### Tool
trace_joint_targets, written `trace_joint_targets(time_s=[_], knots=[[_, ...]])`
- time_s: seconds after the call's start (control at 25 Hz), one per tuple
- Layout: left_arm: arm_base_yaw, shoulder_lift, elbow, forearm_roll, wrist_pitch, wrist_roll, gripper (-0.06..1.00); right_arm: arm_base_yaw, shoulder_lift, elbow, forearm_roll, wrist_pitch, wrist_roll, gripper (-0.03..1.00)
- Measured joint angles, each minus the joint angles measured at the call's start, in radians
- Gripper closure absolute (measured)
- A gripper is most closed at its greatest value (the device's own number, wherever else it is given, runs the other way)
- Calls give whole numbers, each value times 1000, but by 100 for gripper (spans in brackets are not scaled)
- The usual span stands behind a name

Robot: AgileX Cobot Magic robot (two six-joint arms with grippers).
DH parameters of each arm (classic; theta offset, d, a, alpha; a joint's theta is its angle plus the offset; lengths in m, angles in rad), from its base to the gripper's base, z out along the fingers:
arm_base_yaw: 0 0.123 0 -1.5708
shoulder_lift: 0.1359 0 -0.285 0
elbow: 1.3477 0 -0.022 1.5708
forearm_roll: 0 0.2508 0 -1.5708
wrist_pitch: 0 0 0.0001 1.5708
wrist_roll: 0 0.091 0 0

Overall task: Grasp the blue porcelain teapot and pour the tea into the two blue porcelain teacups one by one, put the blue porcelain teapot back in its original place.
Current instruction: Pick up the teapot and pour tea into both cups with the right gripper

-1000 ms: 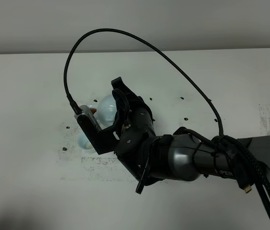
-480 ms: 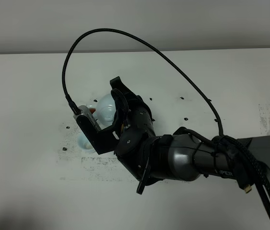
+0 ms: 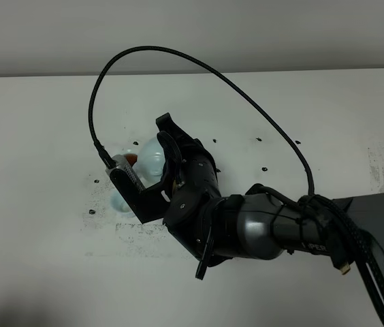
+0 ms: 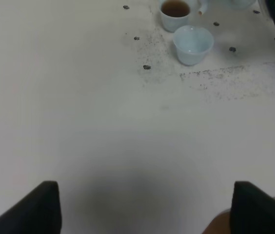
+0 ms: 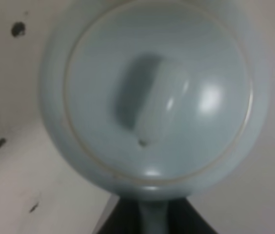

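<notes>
The blue porcelain teapot [image 3: 148,158] is partly hidden behind my right gripper [image 3: 167,151], which reaches across from the right. The right wrist view is filled by its lid and knob [image 5: 152,105]. The loop handle [image 5: 152,214] runs down between my dark fingers, which are shut on it. Two blue porcelain teacups stand close to the pot. One teacup [image 4: 175,13] holds brown tea and sits right beside the spout [image 4: 203,8]. The other teacup [image 4: 193,44] looks pale inside. My left gripper [image 4: 152,209] is open with nothing in it, well short of the cups.
A white tabletop [image 3: 35,136] carries several small dark marks [image 4: 147,67] and a scuffed grey patch [image 4: 235,83] around the cups. A black cable [image 3: 178,58] loops high over the right arm. The table's back edge meets a grey wall [image 3: 192,34].
The right arm and its wrist have shifted slightly, and the cable loop sits a little differently. The teapot stays in its grip beside the cups.
</notes>
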Motion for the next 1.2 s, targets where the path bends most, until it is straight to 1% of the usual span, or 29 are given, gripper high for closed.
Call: trace_joint_targets(time_s=[0.36,0.56,1.2], knots=[[0,0,0,0,0,0,27,0,20,1,-34,3,10,93],[0,0,0,0,0,0,27,0,29,1,-69,34,27,93],[0,0,0,0,0,1,27,0,31,1,-78,45,29,93]])
